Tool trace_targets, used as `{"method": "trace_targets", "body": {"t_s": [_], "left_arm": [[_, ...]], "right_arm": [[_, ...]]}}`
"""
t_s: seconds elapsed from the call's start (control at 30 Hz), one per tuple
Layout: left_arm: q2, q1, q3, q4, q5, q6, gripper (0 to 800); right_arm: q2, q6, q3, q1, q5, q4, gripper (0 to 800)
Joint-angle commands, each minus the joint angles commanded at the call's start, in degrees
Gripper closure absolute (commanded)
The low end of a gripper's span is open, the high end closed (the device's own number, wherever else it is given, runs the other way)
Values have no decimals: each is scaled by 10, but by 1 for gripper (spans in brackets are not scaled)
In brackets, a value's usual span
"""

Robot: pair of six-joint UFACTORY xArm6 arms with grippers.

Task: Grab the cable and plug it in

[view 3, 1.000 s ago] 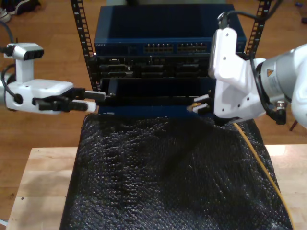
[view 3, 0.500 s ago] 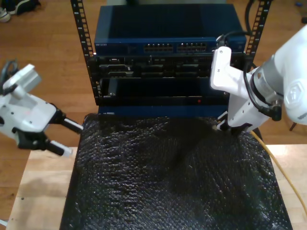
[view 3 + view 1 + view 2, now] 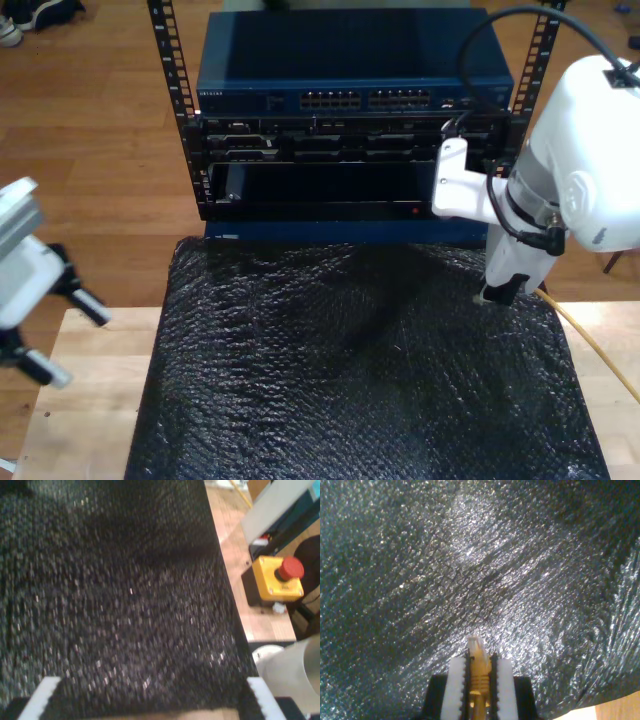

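Cable (image 3: 479, 667) — plug end pinched in my second gripper (image 3: 480, 677), pointing down at black mat (image 3: 350, 380); rack ports (image 3: 370, 100) seemingly well behind. My first gripper (image 3: 150, 700) — spread, idle.

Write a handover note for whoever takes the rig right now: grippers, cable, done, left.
My second gripper: shut on the yellow cable just behind its clear plug, plug tip pointing down at the black bubble-wrap mat.
My first gripper: open, holding nothing, over the mat beside the yellow emergency-stop box.
In the exterior view the cable trails off toward that view's right.
Done: cable grabbed.
Left: bring the plug up to the blue network switch in the rack and push it into a port; nothing is plugged in yet.
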Motion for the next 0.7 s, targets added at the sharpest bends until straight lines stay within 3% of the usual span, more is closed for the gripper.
{"method": "trace_targets", "body": {"t_s": [0.4, 0.7], "left_arm": [[-26, 118, 53, 98, 3, 150, 1], [-80, 212, 149, 185, -1, 278, 1]], "right_arm": [[17, 0, 4, 0, -1, -2, 800], [18, 0, 5, -1, 0, -1, 800]]}}
